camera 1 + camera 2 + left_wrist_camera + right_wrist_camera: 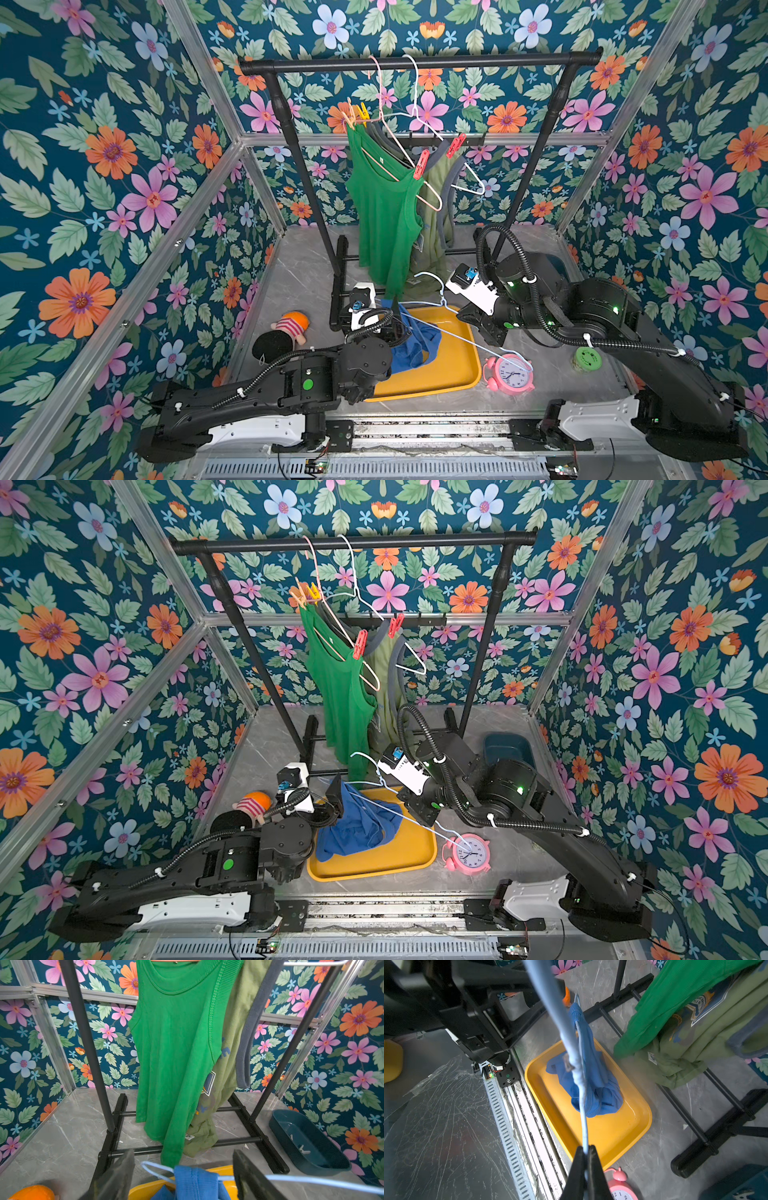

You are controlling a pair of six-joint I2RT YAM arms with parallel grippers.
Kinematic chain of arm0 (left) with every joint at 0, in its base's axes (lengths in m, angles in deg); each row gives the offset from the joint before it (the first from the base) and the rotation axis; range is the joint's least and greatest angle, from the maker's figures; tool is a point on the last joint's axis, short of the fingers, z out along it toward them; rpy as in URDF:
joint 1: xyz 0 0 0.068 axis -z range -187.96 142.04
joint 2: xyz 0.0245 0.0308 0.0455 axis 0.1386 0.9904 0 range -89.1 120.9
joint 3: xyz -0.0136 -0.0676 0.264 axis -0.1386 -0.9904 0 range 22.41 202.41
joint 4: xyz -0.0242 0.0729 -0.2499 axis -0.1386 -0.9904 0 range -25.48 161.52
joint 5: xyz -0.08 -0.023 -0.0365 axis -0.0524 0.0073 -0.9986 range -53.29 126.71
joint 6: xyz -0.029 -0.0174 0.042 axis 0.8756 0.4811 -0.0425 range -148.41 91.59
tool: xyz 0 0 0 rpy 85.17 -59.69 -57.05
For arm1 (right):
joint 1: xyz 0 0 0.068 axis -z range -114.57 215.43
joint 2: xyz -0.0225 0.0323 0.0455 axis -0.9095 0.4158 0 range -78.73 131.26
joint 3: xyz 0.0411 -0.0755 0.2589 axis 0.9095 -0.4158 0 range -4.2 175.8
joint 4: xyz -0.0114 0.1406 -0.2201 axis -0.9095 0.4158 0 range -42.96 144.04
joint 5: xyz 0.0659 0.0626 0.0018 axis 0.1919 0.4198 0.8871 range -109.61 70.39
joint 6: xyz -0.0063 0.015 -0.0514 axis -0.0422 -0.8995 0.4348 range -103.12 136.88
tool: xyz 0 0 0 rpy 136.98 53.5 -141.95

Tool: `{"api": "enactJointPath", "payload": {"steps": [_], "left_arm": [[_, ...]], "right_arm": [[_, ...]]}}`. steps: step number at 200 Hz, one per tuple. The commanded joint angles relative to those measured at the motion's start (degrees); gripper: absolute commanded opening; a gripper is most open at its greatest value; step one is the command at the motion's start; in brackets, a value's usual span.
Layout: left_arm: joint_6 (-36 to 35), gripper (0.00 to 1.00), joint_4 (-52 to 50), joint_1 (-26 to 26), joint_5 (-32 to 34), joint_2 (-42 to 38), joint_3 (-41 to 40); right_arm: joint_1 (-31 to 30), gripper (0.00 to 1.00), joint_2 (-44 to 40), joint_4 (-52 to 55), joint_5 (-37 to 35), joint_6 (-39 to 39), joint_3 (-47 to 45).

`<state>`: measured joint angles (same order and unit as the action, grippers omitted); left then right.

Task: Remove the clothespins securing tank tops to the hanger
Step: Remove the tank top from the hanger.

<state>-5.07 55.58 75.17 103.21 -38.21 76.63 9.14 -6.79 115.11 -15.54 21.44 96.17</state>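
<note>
The right hand (585,1148) is clamped on the pale blue wire hanger (584,1130), a pinch its wrist view shows. The left hand (182,1175) stands open astride the blue tank top (195,1182), which is slumped in the yellow tray (623,1136) at the counter's (299,270) front middle. Both top views add the red clothespins (421,165), yellow clothespin (364,111) and peach clothespin (348,118) pinning the green tank top (384,216) and olive tank top (434,216) on the rack (457,61) at the back edge, with bare counter toward the back left corner.

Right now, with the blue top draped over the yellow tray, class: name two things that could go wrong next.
1. The right gripper pinches only the thin pale blue hanger; the wire may twist or slip, dropping the blue top outside the yellow tray.
2. The hanger's far end sits over the pink alarm clock; a swing could knock it over.
</note>
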Motion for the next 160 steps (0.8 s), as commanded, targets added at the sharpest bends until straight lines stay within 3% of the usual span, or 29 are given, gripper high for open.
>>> {"api": "enactJointPath", "payload": {"steps": [1,34,96,129,160], "left_arm": [[-2.1,0.82,2.92,-0.03,-3.42,0.23,0.16],[-2.12,0.86,2.31,-0.08,-8.3,-0.28,-0.42],[7.53,0.85,-5.58,-0.01,-2.03,-2.37,-2.17],[6.58,0.87,-5.09,-0.08,-3.94,-3.12,-4.44],[11.01,0.88,-9.67,-0.03,-2.99,-1.27,-3.92]], "right_arm": [[-0.08,0.0,0.47,3.49,-1.15,-0.93,1.35],[-0.31,0.0,2.01,6.72,-2.44,-0.75,3.19],[-0.48,0.0,4.01,12.52,-3.83,-2.39,7.11],[-1.29,0.0,7.4,17.76,-4.07,-4.18,11.4],[-2.95,0.0,10.0,21.27,-4.34,-5.49,15.47]]}}
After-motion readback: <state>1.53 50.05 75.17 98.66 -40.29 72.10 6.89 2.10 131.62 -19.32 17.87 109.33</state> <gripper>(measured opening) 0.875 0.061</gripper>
